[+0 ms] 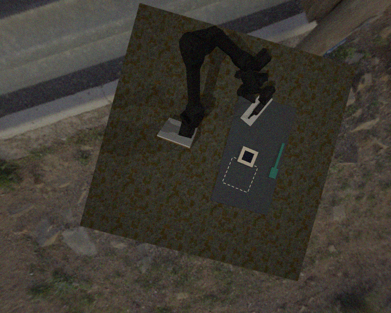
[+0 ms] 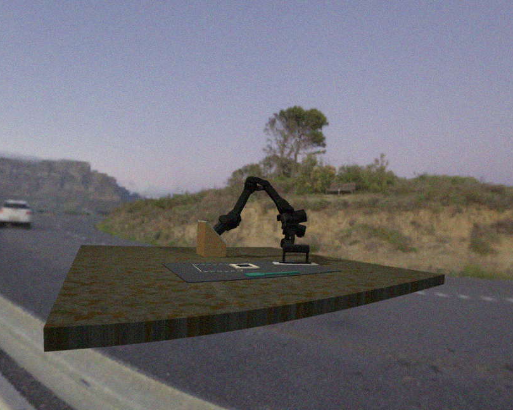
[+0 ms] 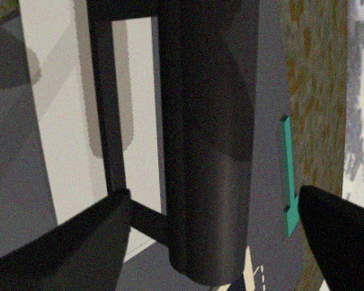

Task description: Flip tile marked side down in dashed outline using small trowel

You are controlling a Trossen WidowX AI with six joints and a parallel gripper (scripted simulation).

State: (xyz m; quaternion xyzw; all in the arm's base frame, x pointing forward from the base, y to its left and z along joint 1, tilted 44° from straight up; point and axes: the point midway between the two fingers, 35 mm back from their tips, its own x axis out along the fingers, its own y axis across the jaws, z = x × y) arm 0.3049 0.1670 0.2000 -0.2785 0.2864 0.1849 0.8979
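Observation:
The small trowel, a white flat blade with a dark bar handle on two posts, lies blade down at the mat's far end. My gripper is open, low over the handle. In the wrist view the handle runs between the two fingertips, not gripped. The tile, cream with a dark square, lies flat, dark square up. It overlaps one end of the dashed outline, mostly outside it. Contact of fingers and handle cannot be told.
A teal long-handled tool with a small square blade lies along the mat's side edge. The dark mat lies on the mottled table. The arm base is mounted on a wedge block.

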